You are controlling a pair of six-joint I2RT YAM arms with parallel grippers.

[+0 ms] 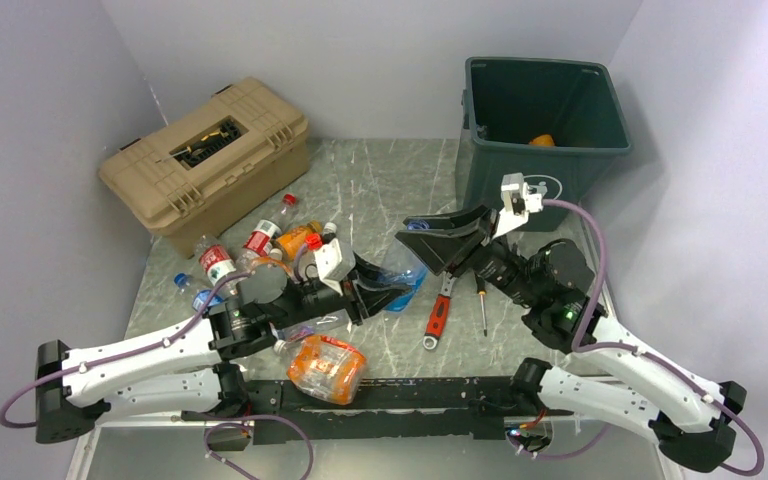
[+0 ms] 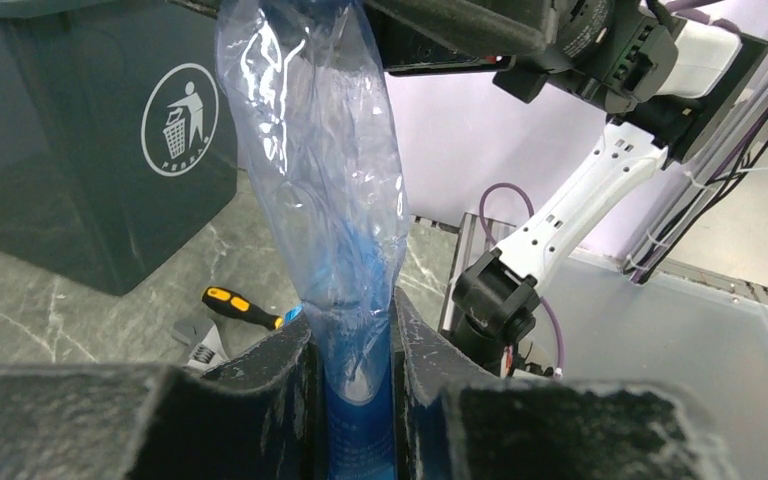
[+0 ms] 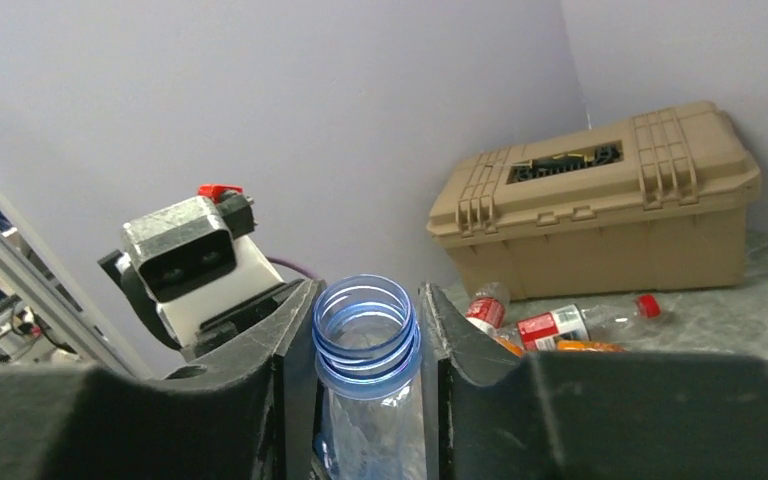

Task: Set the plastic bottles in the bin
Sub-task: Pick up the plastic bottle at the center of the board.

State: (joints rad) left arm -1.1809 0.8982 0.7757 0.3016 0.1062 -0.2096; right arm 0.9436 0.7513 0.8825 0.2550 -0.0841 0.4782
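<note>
- The left gripper (image 2: pixel 353 385) is clamped on the base end of a crushed, blue-tinted clear plastic bottle (image 2: pixel 310 150). Its two black fingers (image 2: pixel 280 370) press the thin plastic flat between them.
- The right gripper (image 3: pixel 365 345) reaches in from the opposite side. Its fingers sit against both sides of the same bottle's open, capless neck and appear closed on it.
- The bottle is held off the table between the two grippers, so both arms have hold of it, one at each end. It is left of the bin and not inside it.
- The tall dark green square plastic bin (image 1: pixel 488 185) stands at the far right corner of the grey marbled table (image 1: pixel 380 170). A white litter symbol is on its front, and something orange (image 1: pixel 542 140) lies inside.
- More small plastic bottles (image 1: pixel 260 240), with red labels and caps, lie in a cluster on the table beside the left arm.
- A larger crumpled orange bottle (image 1: pixel 327 367) lies at the near edge.
- A red-handled metal wrench (image 1: pixel 438 315) and a slim screwdriver (image 1: pixel 481 305) lie side by side on the table — to the right of the held bottle in the overhead view.
- A tan plastic toolbox (image 1: pixel 205 160) sits closed at the far left.
</note>
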